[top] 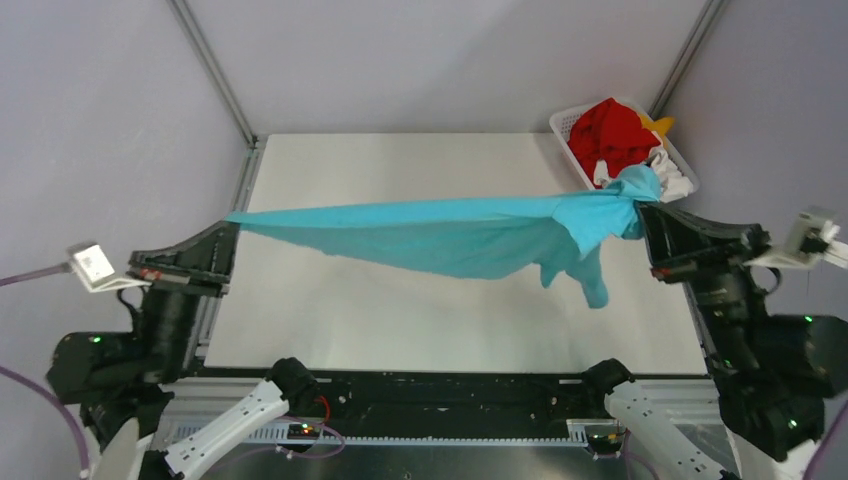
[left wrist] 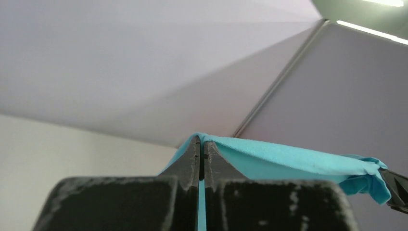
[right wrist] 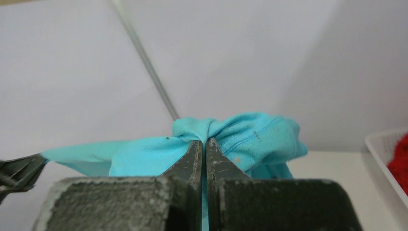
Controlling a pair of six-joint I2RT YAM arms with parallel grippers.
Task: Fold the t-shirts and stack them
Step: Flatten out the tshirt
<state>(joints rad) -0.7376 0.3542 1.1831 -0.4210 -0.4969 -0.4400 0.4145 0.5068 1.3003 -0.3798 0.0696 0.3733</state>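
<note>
White table (top: 400, 320) | grey walls (top: 450, 60) | teal t-shirt (top: 440, 235) stretched above | basket (top: 563, 122) far-right

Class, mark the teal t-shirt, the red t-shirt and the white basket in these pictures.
teal t-shirt (top: 450, 235): top external view, middle of the stretched cloth.
red t-shirt (top: 612, 135): top external view, centre of the bundle.
white basket (top: 564, 124): top external view, left corner of its rim.

The top camera is looking down on the white bench (top: 400, 330); close wrist cameras are facing the back wall, sharing the teal cloth t-shirt (top: 450, 235).
</note>
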